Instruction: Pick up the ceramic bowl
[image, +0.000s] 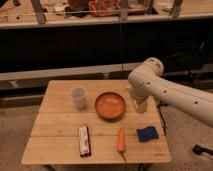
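Just beside the pincer (141, 105), on the side toward the cup (78, 97), the ceramic bowl (110, 105) sits upright on the wooden worktop (57, 125). It is round, shallow and orange-red with a darker rim, and nothing seems to be in it. The pincer hangs well above the worktop at the end of a thick white arm; its jaws stand wide and hold nothing, and they do not appear to touch the bowl. Being ceramic, the bowl is likely stiff, fairly heavy for its size, smooth enough to slip, and liable to chip or crack if dropped or knocked. The rim nearest the pincer looks the best place to take hold, one finger inside the wall and one outside, squeezed firmly. Nearer the camera than the pincer lie a blue sponge (147, 133), an orange carrot (120, 140) and a dark wrapped bar (84, 141), all apart from the bowl.
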